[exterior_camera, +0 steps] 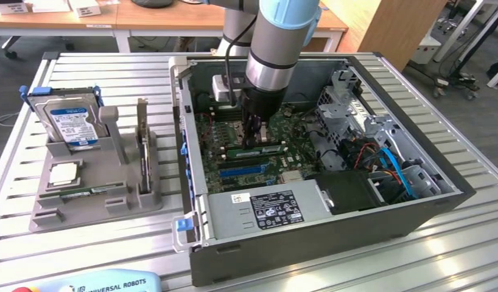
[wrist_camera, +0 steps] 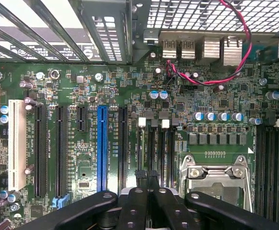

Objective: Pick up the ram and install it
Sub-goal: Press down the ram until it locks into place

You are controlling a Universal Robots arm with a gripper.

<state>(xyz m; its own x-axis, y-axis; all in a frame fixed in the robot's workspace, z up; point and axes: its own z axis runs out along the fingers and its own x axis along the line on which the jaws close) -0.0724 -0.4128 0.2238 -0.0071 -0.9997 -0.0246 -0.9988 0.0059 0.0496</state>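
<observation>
The arm reaches down into the open computer case [exterior_camera: 314,237]. My gripper [exterior_camera: 251,141] stands low over the green motherboard [exterior_camera: 232,131]. In the wrist view the two black fingers [wrist_camera: 140,191] lie pressed together, and the gripper [wrist_camera: 147,174] is shut with nothing visible between them. The tips hover over the dark memory slots [wrist_camera: 169,148] with white latches. The ram [exterior_camera: 267,148], a thin green stick with a pale label, stands on edge on the board right beside the fingertips. Whether the tips touch it I cannot tell.
A grey fixture [exterior_camera: 95,207] at the exterior view's left holds a blue-labelled hard drive [exterior_camera: 69,121] and a silver processor chip [exterior_camera: 64,174]. Inside the case are the power supply [exterior_camera: 270,210], a drive cage [exterior_camera: 355,109], a blue slot [wrist_camera: 101,143], the processor socket [wrist_camera: 216,177] and a red cable [wrist_camera: 201,79].
</observation>
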